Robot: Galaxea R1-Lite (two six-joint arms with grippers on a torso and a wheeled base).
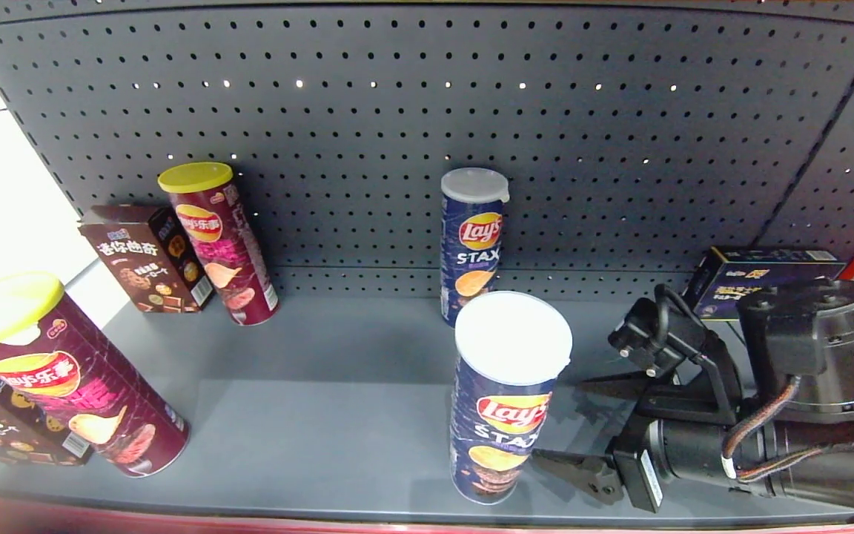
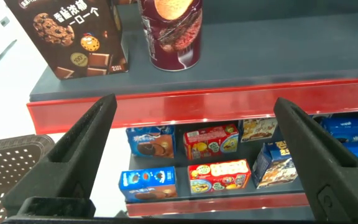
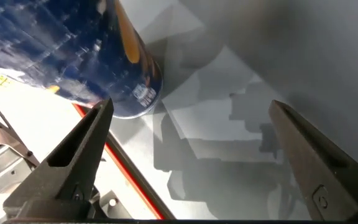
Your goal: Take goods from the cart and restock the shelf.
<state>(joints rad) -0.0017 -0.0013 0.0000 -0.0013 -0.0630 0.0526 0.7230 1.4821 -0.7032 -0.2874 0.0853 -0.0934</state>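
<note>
The right gripper lies low on the shelf, its jaws spread wide and empty. It is at 3 o'clock of the front blue chip can, which stands upright just beside it near the front edge. A second blue can stands at that can's 12 o'clock, against the pegboard. The left gripper, jaws also open and empty, hangs before the shelf's red lip.

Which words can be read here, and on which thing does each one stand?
"Lay's": front blue can, back blue can and both red cans.
"STAX": both blue cans.
"乐事": both red cans.
"曲奇": both brown boxes.
Boxes on the lower shelf: too small.
Dark box on the right: too small.
</note>
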